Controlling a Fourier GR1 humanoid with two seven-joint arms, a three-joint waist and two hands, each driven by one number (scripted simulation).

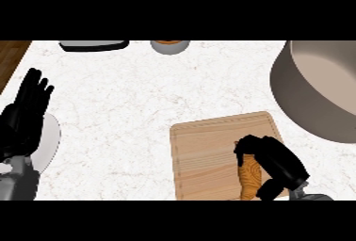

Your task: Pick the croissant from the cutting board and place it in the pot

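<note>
Right hand [272, 164] curled over the croissant [249, 179] on the cutting board [205, 155], apparently gripping it. Left hand [24, 117] rests open. Lift straight before swinging toward the pot [306, 108].

A cutting board [208, 155] lies on the counter [153, 89], with a croissant [249, 181] on it. A pot [319, 89] sits behind it, to the right.

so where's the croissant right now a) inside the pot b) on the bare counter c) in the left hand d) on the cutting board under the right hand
d: the croissant lies on the cutting board with the right hand curled over it; the pot sits apart at the upper right.
</note>
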